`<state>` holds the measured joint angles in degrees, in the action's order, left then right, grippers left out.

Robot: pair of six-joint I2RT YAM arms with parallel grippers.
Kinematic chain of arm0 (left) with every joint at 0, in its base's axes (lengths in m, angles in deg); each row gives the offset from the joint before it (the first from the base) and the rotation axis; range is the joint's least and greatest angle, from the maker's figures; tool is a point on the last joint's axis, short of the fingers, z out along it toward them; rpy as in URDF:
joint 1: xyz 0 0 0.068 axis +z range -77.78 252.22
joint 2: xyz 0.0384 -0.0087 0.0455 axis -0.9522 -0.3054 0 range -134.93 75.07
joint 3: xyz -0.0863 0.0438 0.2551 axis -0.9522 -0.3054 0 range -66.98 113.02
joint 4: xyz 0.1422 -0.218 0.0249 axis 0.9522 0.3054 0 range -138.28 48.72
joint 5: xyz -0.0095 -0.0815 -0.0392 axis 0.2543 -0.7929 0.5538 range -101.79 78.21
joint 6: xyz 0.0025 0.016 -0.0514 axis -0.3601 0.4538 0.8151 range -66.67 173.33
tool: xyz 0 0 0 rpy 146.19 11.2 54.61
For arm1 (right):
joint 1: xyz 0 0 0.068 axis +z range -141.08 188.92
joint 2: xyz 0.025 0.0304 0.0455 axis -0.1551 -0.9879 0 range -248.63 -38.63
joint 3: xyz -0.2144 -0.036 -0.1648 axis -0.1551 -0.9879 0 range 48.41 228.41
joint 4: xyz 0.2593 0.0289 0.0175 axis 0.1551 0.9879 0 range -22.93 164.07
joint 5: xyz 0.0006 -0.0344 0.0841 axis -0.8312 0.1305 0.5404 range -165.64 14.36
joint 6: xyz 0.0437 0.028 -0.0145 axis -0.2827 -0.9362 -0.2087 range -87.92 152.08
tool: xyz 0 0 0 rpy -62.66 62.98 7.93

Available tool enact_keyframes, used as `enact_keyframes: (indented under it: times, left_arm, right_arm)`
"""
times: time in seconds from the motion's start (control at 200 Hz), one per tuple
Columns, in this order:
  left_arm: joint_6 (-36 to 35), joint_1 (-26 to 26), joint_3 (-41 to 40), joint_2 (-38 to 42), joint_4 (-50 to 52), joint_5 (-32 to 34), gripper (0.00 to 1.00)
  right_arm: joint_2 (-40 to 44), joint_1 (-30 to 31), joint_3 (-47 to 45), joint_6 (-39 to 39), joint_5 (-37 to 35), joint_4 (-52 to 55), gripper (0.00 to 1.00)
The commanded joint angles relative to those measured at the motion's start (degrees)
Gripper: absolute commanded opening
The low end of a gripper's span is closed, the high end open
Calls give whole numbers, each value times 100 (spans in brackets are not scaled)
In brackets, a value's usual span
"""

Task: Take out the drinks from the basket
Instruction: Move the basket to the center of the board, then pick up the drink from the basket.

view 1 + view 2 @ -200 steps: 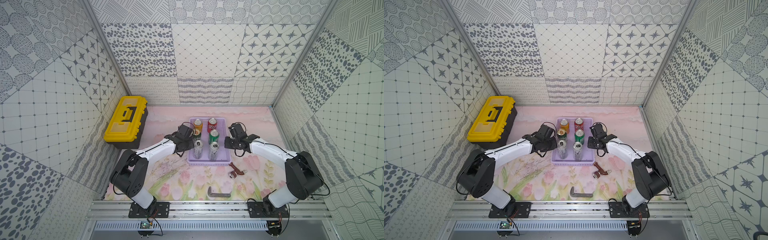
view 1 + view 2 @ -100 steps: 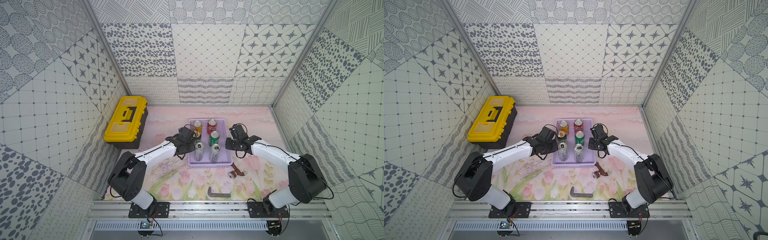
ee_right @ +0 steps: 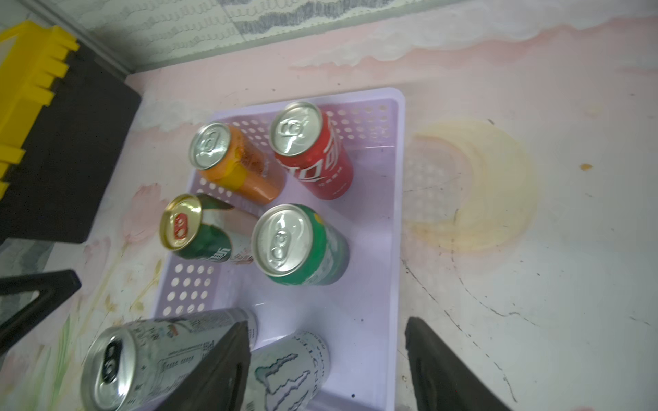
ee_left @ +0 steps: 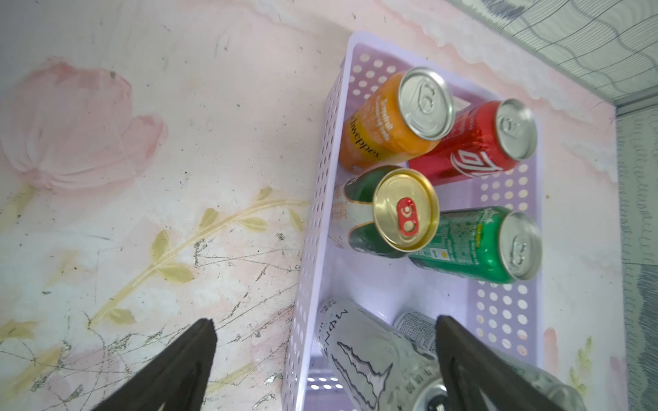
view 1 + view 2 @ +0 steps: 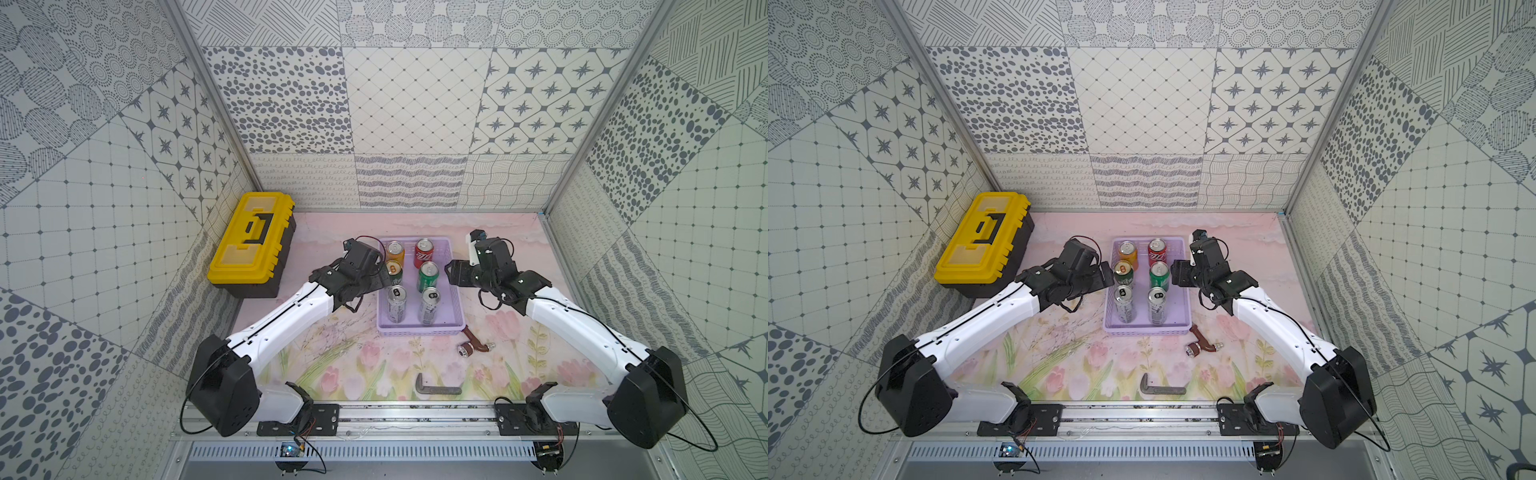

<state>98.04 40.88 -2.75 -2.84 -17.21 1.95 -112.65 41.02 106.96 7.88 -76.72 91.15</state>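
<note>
Both jaws have popped wide since a second ago, so our left gripper (image 4: 324, 322) and right gripper (image 3: 325, 322) sit empty, each over a long wall of the basket (image 5: 419, 332) mid-frame. Nearest stand the left silver can (image 5: 396, 305) and right silver can (image 5: 429, 311), upright, each just inboard of its own arm; behind come dark green can (image 5: 395, 270), bright green can (image 5: 428, 276), orange can (image 5: 395, 251), red can (image 5: 424, 251). Floral mat (image 5: 332, 361) lies bare either side, yellow toolbox (image 5: 249, 245) upper left.

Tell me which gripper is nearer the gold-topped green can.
Left. The left gripper sits at the basket's wall beside the gold-topped green can; the right gripper is across the basket, past the bright green can.
</note>
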Motion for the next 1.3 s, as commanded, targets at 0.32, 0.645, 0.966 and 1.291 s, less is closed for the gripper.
enact_keyframes:
  times: [0.32, 0.645, 0.966, 1.291]
  left_arm:
    - [53, 65, 43, 526, 671, 442, 100]
    - [73, 108, -209, 593, 516, 396, 100]
    - [103, 127, -258, 417, 520, 294, 100]
    - [134, 133, -322, 322, 506, 210, 100]
  right_arm:
    - [-212, 1149, 264, 935, -288, 247, 81]
    - [-625, 1236, 233, 953, -325, 228, 84]
    - [-884, 1247, 63, 892, -208, -63, 82]
    - [-1082, 1249, -34, 762, -281, -26, 78]
